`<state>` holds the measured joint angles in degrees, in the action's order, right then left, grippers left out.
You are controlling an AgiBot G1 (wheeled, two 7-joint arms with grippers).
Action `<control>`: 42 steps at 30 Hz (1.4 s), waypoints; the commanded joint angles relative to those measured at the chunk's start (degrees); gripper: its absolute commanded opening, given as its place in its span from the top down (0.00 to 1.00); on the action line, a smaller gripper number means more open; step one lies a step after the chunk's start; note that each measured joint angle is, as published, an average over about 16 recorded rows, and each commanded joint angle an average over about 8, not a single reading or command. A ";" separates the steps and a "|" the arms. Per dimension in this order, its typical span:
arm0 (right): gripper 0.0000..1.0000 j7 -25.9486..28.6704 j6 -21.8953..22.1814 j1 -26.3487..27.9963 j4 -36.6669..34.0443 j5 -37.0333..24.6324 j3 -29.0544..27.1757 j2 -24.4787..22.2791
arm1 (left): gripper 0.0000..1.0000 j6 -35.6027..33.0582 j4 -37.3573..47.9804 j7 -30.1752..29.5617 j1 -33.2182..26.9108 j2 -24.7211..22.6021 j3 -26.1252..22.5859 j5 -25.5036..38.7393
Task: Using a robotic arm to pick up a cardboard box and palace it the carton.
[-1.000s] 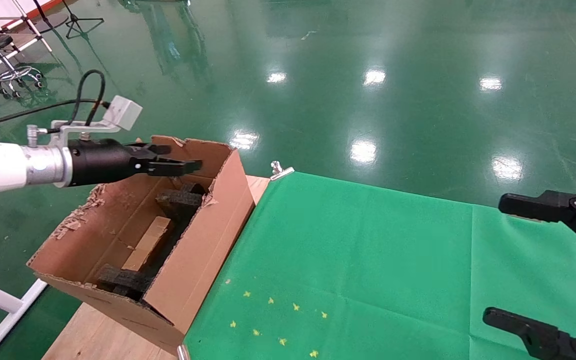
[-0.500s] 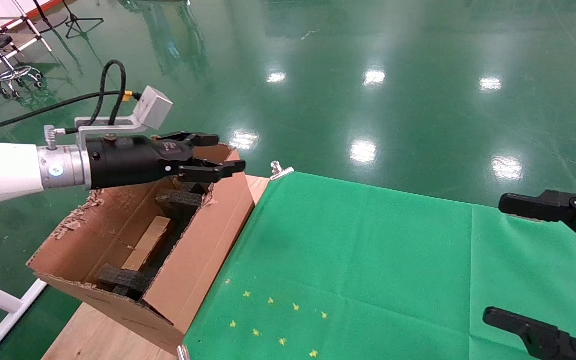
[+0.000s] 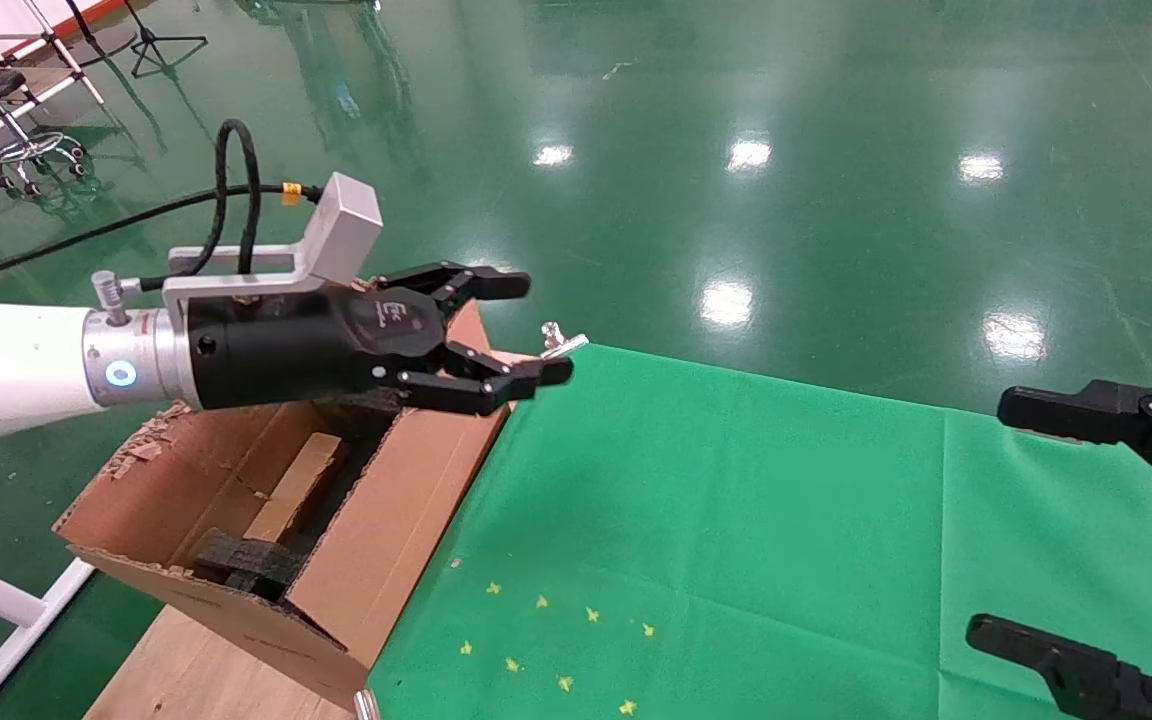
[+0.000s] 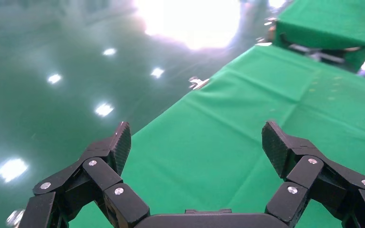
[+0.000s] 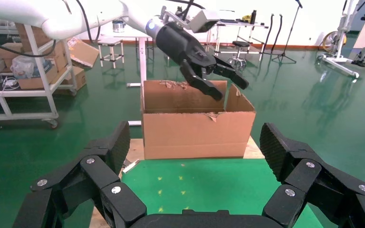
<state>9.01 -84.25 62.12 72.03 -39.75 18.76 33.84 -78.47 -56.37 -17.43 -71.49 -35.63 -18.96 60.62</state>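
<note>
The carton (image 3: 406, 500) stands at the table's left end, with ragged flaps and black foam (image 3: 246, 560) inside. The small taped cardboard box (image 3: 296, 485) lies inside it between the foam pieces. My left gripper (image 3: 531, 330), on the white arm, is open and empty. It hovers above the carton's right wall, over the edge of the green cloth (image 3: 736, 520). In the left wrist view the left gripper (image 4: 197, 142) has only green cloth between its fingers. The right wrist view shows the carton (image 5: 195, 128) and the left gripper (image 5: 218, 80) above it. My right gripper (image 3: 1021, 520) is open and parked at the far right.
The carton sits on bare wood (image 3: 206, 680) at the left of the green cloth. A metal clip (image 3: 561, 340) holds the cloth's far corner. Small yellow marks (image 3: 556, 630) dot the cloth near the front. Shiny green floor lies beyond the table.
My left gripper has moved right and slightly up, from over the carton's inside to past its right wall, and its wrist has turned. The cardboard box stays in the carton. The right arm has not moved.
</note>
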 commanded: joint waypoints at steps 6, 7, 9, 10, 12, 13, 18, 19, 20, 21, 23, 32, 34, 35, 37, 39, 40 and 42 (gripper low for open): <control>0.00 0.00 0.00 0.00 0.00 0.00 0.00 0.00 | 0.00 -2.27 -5.41 2.10 3.12 0.19 0.92 -5.91; 0.00 0.00 0.00 0.00 0.00 0.00 0.01 0.00 | 0.00 -2.60 -6.19 2.40 3.57 0.22 1.06 -6.76; 0.00 0.00 0.00 0.00 0.00 0.00 0.01 0.00 | 0.00 -3.25 -7.73 3.00 4.46 0.28 1.32 -8.43; 0.00 0.00 0.00 0.00 0.00 0.01 0.01 0.00 | 0.00 -3.58 -8.51 3.30 4.91 0.30 1.45 -9.28; 0.00 0.00 0.00 0.00 0.00 0.01 0.01 0.00 | 0.00 -4.22 -10.04 3.90 5.79 0.36 1.72 -10.95; 0.00 0.00 0.00 0.00 0.00 0.01 0.01 0.00 | 0.00 -4.55 -10.82 4.20 6.24 0.39 1.85 -11.81; 0.00 -0.01 0.01 0.00 0.00 0.01 0.01 -0.01 | 0.00 -6.15 -14.64 5.68 8.44 0.52 2.50 -15.97; 0.00 -0.01 0.01 0.00 0.00 0.01 0.01 -0.01 | 0.00 -6.39 -15.22 5.90 8.78 0.54 2.60 -16.60; 0.00 -0.01 0.01 0.00 0.00 0.01 0.01 -0.01 | 0.00 -6.66 -15.89 6.16 9.15 0.56 2.71 -17.32; 0.00 -0.01 0.01 0.00 0.00 0.01 0.01 -0.01 | 0.00 -6.93 -16.55 6.39 9.51 0.59 2.81 -18.04; 0.00 -0.01 0.01 -0.01 -0.01 0.01 0.01 -0.01 | 0.00 -7.36 -17.62 6.72 10.09 0.62 2.99 -19.21; 0.00 -0.01 0.02 -0.01 -0.02 0.03 0.01 -0.01 | 0.00 -7.71 -18.28 6.93 10.55 0.67 3.18 -20.10; 0.00 -0.01 0.02 -0.01 -0.02 0.03 0.01 -0.01 | 0.00 -7.62 -18.08 6.89 10.44 0.67 3.15 -19.87; 0.00 -0.01 0.02 -0.01 -0.02 0.03 0.01 -0.01 | 0.00 -7.58 -17.99 6.86 10.40 0.67 3.14 -19.76; 0.00 -0.01 0.02 -0.01 -0.02 0.03 0.01 -0.01 | 0.00 -7.51 -17.84 6.82 10.31 0.66 3.10 -19.58; 0.00 -0.01 0.02 -0.01 -0.02 0.03 0.01 -0.01 | 0.00 -7.44 -17.70 6.78 10.24 0.66 3.07 -19.42; 0.00 -0.01 0.02 -0.01 -0.02 0.03 0.01 -0.01 | 0.00 -7.41 -17.64 6.76 10.20 0.66 3.06 -19.34; 0.00 -0.01 0.02 -0.01 -0.02 0.03 0.01 -0.01 | 0.00 -7.36 -17.54 6.73 10.15 0.65 3.04 -19.23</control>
<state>9.00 -84.23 62.11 72.01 -39.72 18.77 33.83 -85.85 -73.94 -10.68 -61.32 -34.98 -15.91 41.36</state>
